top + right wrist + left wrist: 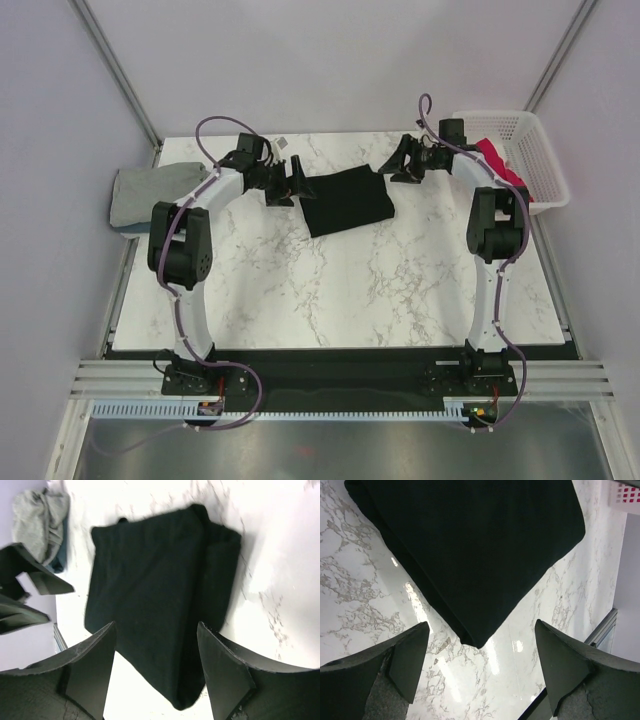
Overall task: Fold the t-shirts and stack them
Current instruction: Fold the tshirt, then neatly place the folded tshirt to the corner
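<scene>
Black t-shirt (346, 200) folded on marble table (300, 290).

Lit brightly and evenly from overhead in the top view, sharp throughout, with only faint, soft shadows on the marble table (330, 290) around the black t-shirt (346, 200). Shows, in the left wrist view, small white glare patches on the glossy marble just beside the shirt's near corner, and renders the cloth as near-featureless black. Looks soft and slightly smeared in the right wrist view, burning the marble beside the shirt out to plain white.
</scene>
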### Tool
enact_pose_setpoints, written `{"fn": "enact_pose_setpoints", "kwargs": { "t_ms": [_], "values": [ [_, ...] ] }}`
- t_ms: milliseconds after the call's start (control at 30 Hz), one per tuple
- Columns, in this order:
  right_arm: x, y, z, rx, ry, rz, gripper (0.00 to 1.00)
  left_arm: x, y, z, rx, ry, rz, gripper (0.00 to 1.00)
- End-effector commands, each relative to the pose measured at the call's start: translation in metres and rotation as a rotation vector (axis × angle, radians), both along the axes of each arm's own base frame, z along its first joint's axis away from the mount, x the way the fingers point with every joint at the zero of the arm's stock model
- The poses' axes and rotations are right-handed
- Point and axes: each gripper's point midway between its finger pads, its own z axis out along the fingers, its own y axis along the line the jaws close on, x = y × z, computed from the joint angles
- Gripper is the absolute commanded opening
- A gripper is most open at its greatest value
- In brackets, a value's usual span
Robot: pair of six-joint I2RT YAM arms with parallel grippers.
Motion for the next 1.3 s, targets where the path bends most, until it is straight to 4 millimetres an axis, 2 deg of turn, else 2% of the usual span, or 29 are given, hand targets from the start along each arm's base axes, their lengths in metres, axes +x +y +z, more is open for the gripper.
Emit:
{"fn": "enact_pose_setpoints", "kwargs": {
  "t_ms": [0,133,233,300,433,633,767,967,1267],
  "values": [
    [0.015,0.011,0.076,0.064,-0.168,0.019,0.73,0.005,-0.003,0.004,-0.041,0.018,0.002,0.94],
    [0.004,0.039,0.090,0.186,-0.134,0.060,0.73,0.008,0.000,-0.015,-0.026,0.069,0.041,0.96],
    [-0.010,0.065,0.080,0.260,-0.056,0.106,0.72,0.007,0.002,-0.033,-0.024,0.121,0.061,0.96],
    [-0.017,0.080,0.066,0.267,-0.015,0.126,0.72,0.007,0.004,-0.040,-0.017,0.141,0.076,0.96],
    [-0.016,0.092,0.045,0.284,0.033,0.128,0.72,0.012,0.004,-0.054,-0.023,0.162,0.089,0.96],
    [-0.018,0.089,0.009,0.274,0.109,0.102,0.72,0.023,0.009,-0.073,-0.029,0.195,0.127,0.91],
    [-0.023,0.083,-0.013,0.255,0.150,0.086,0.72,0.026,0.001,-0.085,-0.080,0.246,0.143,0.86],
    [-0.029,0.078,-0.029,0.229,0.180,0.069,0.72,0.021,-0.003,-0.102,-0.111,0.305,0.146,0.83],
    [-0.039,0.075,-0.047,0.192,0.214,0.057,0.72,0.016,-0.015,-0.112,-0.195,0.376,0.142,0.77]
  ]
}}
